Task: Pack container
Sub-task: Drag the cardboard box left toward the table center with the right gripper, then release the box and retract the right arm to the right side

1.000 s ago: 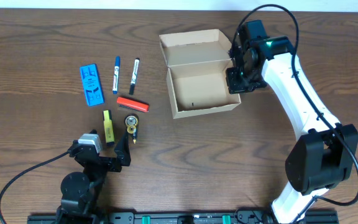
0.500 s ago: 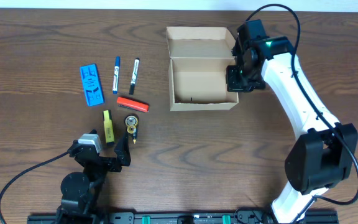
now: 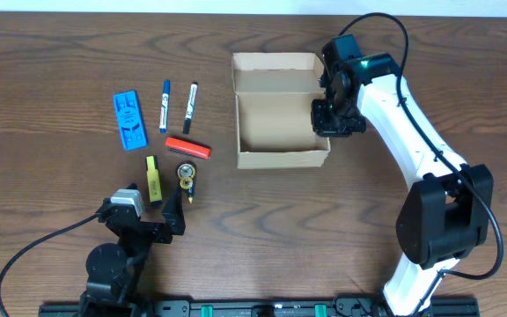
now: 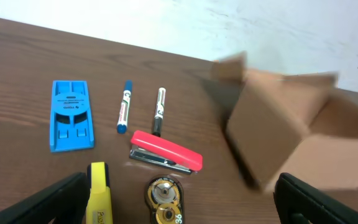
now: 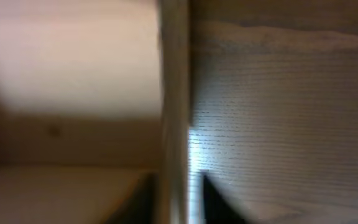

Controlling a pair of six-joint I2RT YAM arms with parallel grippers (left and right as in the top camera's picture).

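The left pincer [image 3: 169, 220] stands wide apart, with a highlighter [image 3: 152, 179] and a correction tape just ahead of it and bare wood to its right. The open cardboard box [image 3: 284, 159] lies further right. The right pincer [image 3: 327, 118] straddles the box's right wall; whether it is opening or closing cannot be judged. Open table lies beyond.

The left arm is folded low, and the left gripper [image 4: 180, 206] is seen with its jaws spread wide. The right arm is stretched far forward, the right gripper [image 3: 331, 116] pointed downward; its jaws are slightly open, but whether they are moving cannot be judged.
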